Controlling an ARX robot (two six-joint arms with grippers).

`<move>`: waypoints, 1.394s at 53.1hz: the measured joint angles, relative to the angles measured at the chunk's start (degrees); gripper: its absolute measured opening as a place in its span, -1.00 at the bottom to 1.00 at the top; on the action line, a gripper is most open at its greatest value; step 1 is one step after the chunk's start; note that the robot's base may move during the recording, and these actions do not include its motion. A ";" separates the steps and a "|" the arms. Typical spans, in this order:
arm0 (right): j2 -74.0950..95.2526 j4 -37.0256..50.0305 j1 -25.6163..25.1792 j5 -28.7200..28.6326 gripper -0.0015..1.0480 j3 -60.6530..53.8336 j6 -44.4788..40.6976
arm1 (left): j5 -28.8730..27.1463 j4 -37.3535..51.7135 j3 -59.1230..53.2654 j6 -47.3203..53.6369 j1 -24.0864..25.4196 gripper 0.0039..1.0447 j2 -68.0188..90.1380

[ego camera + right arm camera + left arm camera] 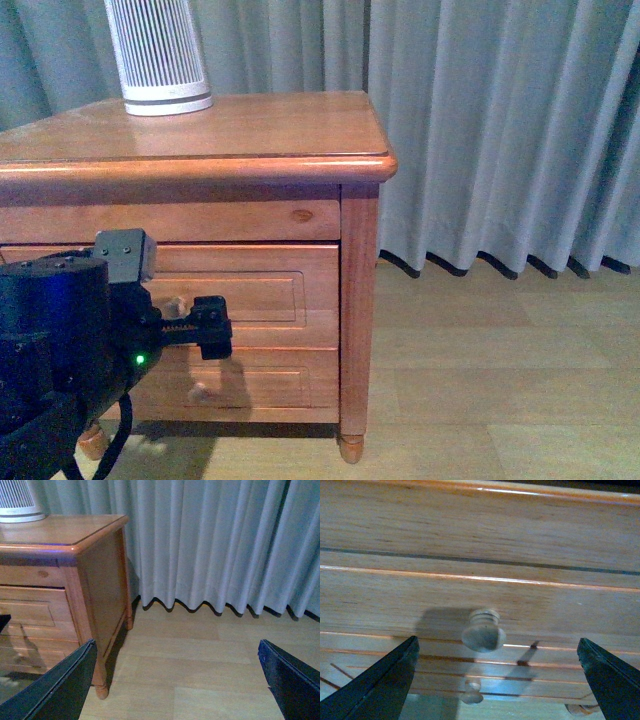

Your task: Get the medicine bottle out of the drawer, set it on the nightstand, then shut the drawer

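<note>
My left claw point(497, 640) is spread wide, gripping nothing. Its two dark fingers stand to either side of the upper drawer's round wooden knob point(483, 632), which sits ahead of them, apart from both. In the front view the claw hangs close in front of that drawer point(265, 285), which is shut flush.

The medicine bottle is nowhere to be seen. I judge it lies behind the knob, inside the closed drawer.

Below the knob is the lower drawer's knob point(471, 692). Above it runs the nightstand's point(355, 300) glossy tabletop point(260, 130), and the only thing I see on it is a white ribbed device point(158, 55) at the back edge. Well off to the right of the knob, past the cabinet's corner, my right claw point(176, 641) is also spread and empty, facing the wood floor point(200, 680) and grey curtain point(210, 545).

The knob looks hard, smooth and mushroom-shaped, so I expect it to be slippery. I would close on the narrow neck behind its head, then pull straight out, since a wooden drawer probably drags and can jam if pulled askew.

The bottle should be very light and slick and prone to tipping or rolling. It wants a gentle pinch across its body, below the cap.
</note>
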 joint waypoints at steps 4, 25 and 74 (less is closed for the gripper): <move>0.00 -0.02 0.00 0.00 0.87 0.02 0.00 | 0.22 -0.26 1.73 -0.09 0.37 0.88 1.31; 0.00 0.00 0.00 0.00 0.87 0.02 0.00 | 0.68 0.13 5.40 0.09 1.66 0.72 5.79; 0.00 0.00 0.00 0.00 0.87 0.02 0.00 | 1.55 2.91 2.19 -0.04 2.23 -0.54 4.92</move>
